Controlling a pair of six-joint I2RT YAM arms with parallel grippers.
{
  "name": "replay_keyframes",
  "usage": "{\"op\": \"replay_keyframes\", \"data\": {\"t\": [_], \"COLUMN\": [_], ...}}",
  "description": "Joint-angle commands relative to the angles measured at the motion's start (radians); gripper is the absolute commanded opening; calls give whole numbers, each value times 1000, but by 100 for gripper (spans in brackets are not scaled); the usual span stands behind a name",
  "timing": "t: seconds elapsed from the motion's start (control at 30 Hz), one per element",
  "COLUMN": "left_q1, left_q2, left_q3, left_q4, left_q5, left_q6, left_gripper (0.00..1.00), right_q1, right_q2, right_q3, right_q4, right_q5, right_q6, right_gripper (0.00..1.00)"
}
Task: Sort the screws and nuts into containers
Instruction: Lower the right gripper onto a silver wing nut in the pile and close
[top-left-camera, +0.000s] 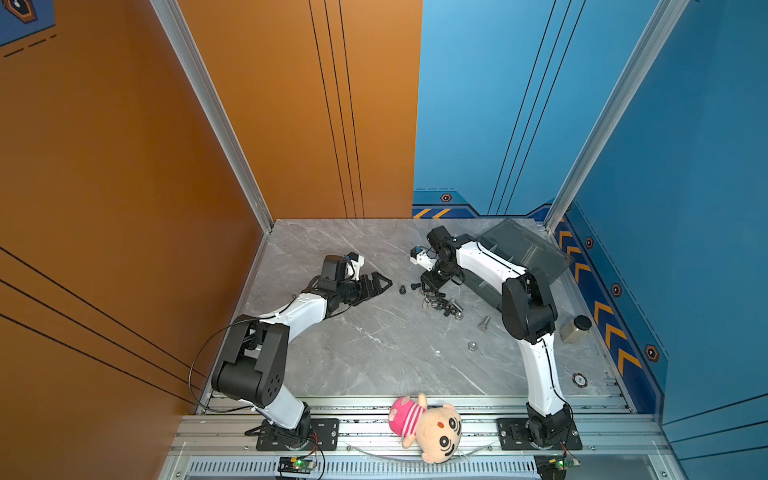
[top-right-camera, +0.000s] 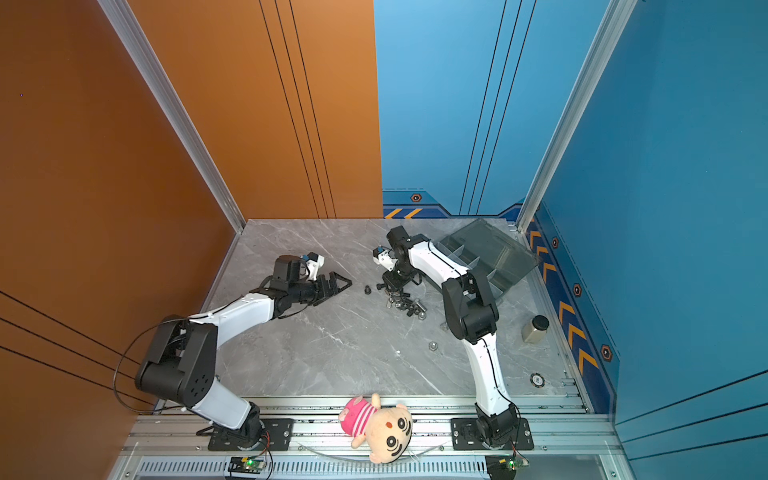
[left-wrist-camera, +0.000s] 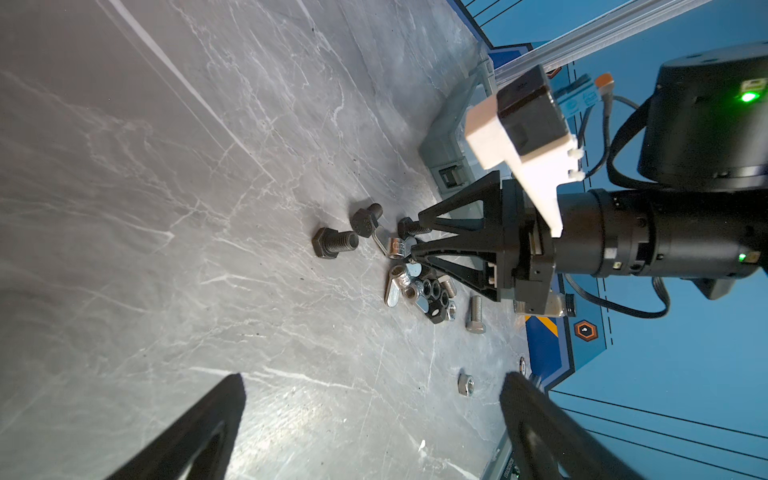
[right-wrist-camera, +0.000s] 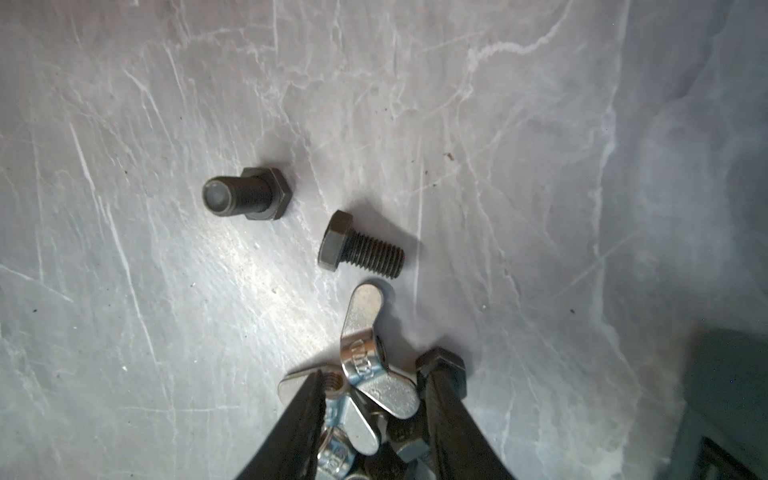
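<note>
Right wrist view: shows two black hex screws (right-wrist-camera: 359, 249) lying apart on the grey marble table (right-wrist-camera: 124, 291) near mid-frame.
Right gripper (right-wrist-camera: 374, 378): sits at lower middle of that frame, jaws parted, straddling a silver wing nut (right-wrist-camera: 365, 353) in the pile (right-wrist-camera: 365, 440); cannot tell whether pressing on it; touches a third black hex head (right-wrist-camera: 440, 363) with one finger.
Left gripper (left-wrist-camera: 374, 378): hovers over bare table left of the pile in both top views, jaws spread wide and empty.
Pile (top-left-camera: 440, 301): lies centre-right on the table; mixes silver wing nuts and black nuts (left-wrist-camera: 434, 291), touching one another.
Loose pieces: silver hex screw (top-left-camera: 484, 322) and silver hex nut (top-left-camera: 472, 345), apart, lower right of the pile.
Containers: smoky-grey organizer box (top-left-camera: 519, 249) at upper right of the table, lid raised; partly hidden by the right arm (top-left-camera: 486, 266) crossing it; contents cannot be told.
Jar (top-left-camera: 575, 328): beige, black cap, upright near the right table edge, well apart from the pile.
Plush doll (top-left-camera: 428, 424): lies on the aluminium rail (top-left-camera: 365, 436) at lower middle, between the arm bases.
Writing: stamped marks on the wing nut and on a screw head (left-wrist-camera: 365, 222), too blurred to read; orange hexagon emblems (top-left-camera: 616, 289) on the blue wall (top-left-camera: 685, 208).
</note>
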Motion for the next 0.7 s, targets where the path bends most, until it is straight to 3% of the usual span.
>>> {"op": "replay_keyframes", "data": {"t": [0.0, 0.67], "left_q1": [-10, -10], "left_q2": [-2, -5], "left_q3": [17, 8], "left_q4": [-8, -7], "left_q5": [-12, -13], "left_q6": [14, 18], "left_gripper": [98, 98], "right_q1": [6, 19], "right_q2": [14, 50], "right_q3": [24, 31], "right_q4": [-33, -42], "right_q5": [-4, -31], "right_q6": [-46, -91], "right_gripper": [43, 35]}}
